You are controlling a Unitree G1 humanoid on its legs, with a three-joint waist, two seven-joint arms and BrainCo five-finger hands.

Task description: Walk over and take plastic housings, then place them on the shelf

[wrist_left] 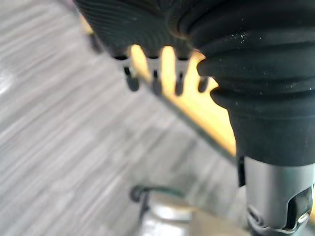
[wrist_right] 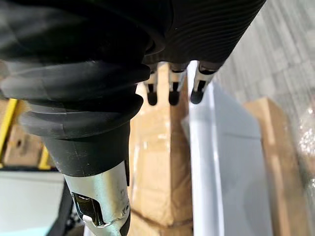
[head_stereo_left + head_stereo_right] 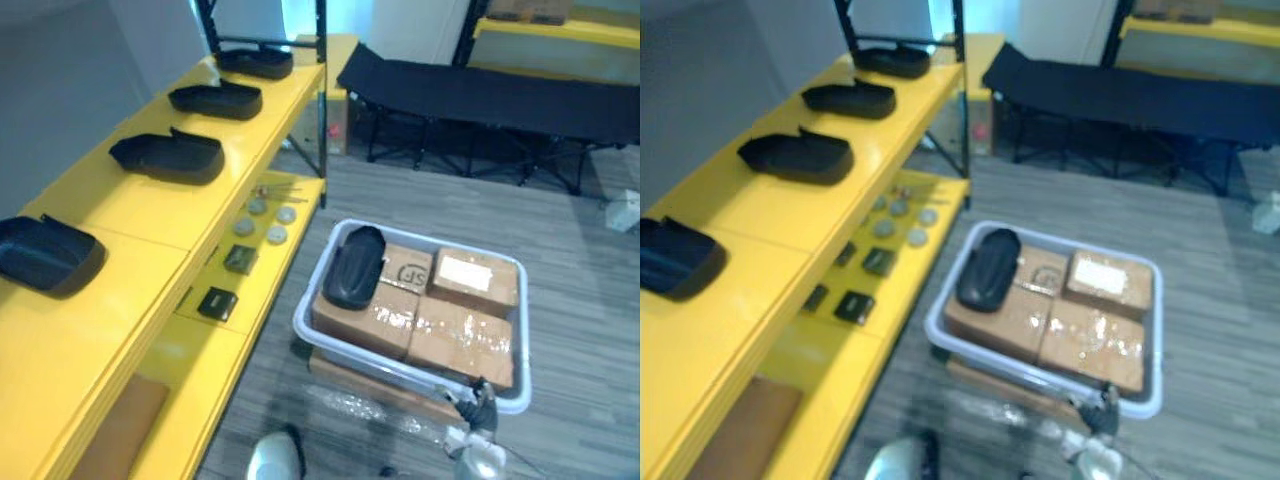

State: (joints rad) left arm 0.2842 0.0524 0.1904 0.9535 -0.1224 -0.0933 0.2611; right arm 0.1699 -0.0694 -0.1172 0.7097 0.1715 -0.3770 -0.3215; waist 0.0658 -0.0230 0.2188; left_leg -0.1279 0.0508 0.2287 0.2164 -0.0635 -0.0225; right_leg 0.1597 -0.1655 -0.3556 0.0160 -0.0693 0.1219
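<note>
Several black plastic housings lie in a row on the top of the yellow shelf (image 3: 130, 235) at the left; the nearest housing (image 3: 45, 255) is at the left edge, another (image 3: 170, 157) farther along. One more black housing (image 3: 354, 266) rests on cardboard boxes (image 3: 465, 330) inside a white bin (image 3: 400, 372) on the floor. My right hand (image 2: 172, 91) hangs with straight fingers above the bin's white rim (image 2: 221, 162) and boxes, holding nothing. My left hand (image 1: 157, 84) hangs open over the floor beside the yellow shelf's edge, empty.
The lower yellow shelf carries round grey discs (image 3: 265, 220) and small dark blocks (image 3: 218, 302). A black folding cot (image 3: 500, 95) stands across the back. The bin sits on a flat wrapped carton. Grey plank floor lies between shelf and bin.
</note>
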